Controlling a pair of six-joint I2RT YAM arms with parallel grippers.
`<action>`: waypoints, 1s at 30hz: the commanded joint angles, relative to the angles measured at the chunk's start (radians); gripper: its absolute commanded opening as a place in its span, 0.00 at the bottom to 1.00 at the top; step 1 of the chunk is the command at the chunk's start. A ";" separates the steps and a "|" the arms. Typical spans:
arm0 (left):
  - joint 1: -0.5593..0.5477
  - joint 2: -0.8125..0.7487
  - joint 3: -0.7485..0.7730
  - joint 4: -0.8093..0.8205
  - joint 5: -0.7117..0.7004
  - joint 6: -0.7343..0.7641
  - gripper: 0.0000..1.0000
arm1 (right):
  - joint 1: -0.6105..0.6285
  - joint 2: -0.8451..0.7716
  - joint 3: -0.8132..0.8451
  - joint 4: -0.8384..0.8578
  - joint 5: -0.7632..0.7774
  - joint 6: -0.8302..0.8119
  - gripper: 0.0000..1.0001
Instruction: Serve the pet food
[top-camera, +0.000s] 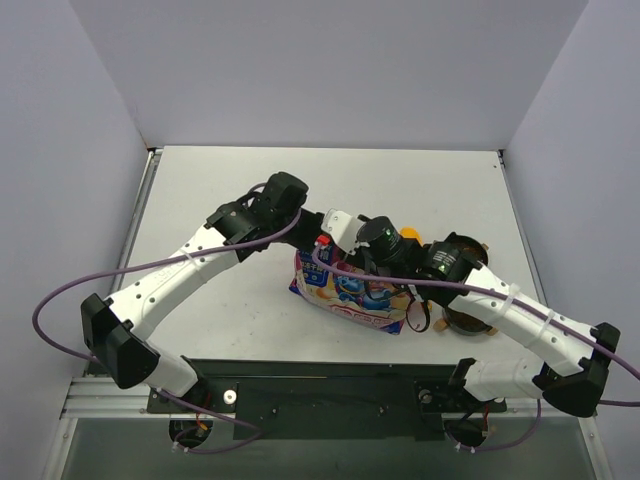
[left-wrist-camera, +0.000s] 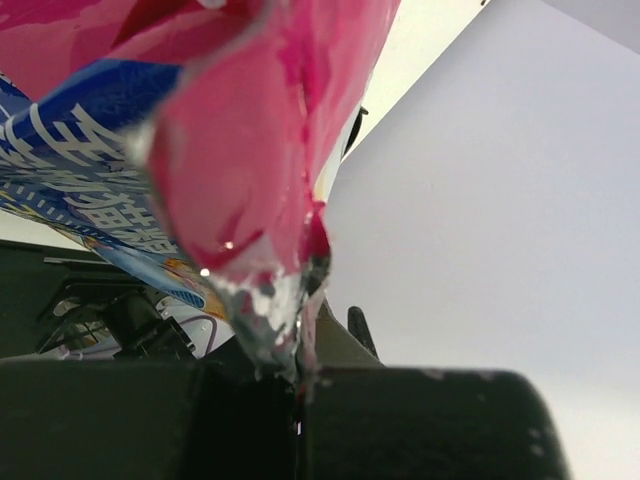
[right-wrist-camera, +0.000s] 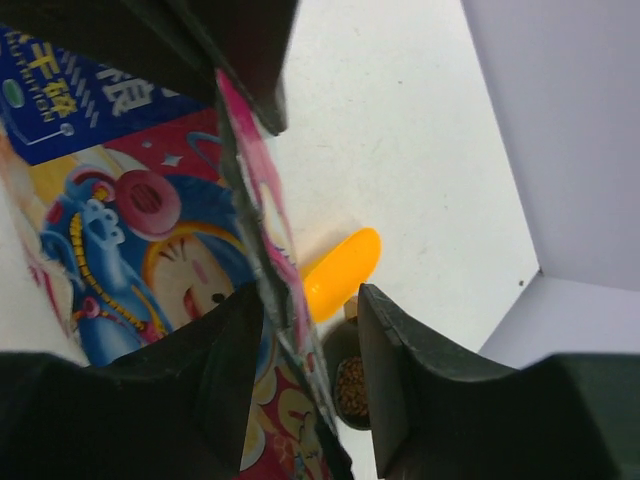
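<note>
**A:** Top external, starting at the left: what has the left arm got?

**B:** It reaches in to the left end of the cartoon-printed bag, which lies on the tabletop between the two arms. Its own camera settles the grip. The left pincer is closed hard on the bag's crinkled, silvery edge, with the foil squeezed flat between the fingers.

**A:** And moving right?

**B:** The right pincer stands partly open astride the same edge. One finger lies against the bag and the other is clear of it, so it holds nothing.

**A:** Where is the pet food?

**B:** A small patch of pet food shows past the right pincer, in a dark vessel just beside a yellow oblong thing. That is probably the black bowl half hidden under the right arm, though the glimpse is too narrow to be sure. The rest I take to be inside the bag, unseen.

**A:** How far along, then?

**B:** Early, I'd judge. Only one pincer has a grip, the bag is not tipped, and nothing is pouring. Left to do: take the second grip, open the mouth, bring it over the bowl and tip.

**A:** Which way does it point?

**B:** Loose kibble has no heading of its own. The bag lies printed face up, and its long axis runs from upper left to lower right in the overhead view. The gripped edge is on the far side, away from the arm bases.
</note>
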 joint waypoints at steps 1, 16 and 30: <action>0.059 -0.025 0.020 0.028 -0.019 -0.016 0.00 | 0.007 0.010 -0.025 0.114 0.174 -0.057 0.31; 0.085 0.011 0.079 -0.040 0.053 0.004 0.00 | -0.103 -0.076 0.047 -0.173 -0.005 0.092 0.21; -0.071 0.011 0.011 0.112 0.018 -0.047 0.57 | -0.114 -0.058 0.098 -0.185 -0.159 0.179 0.00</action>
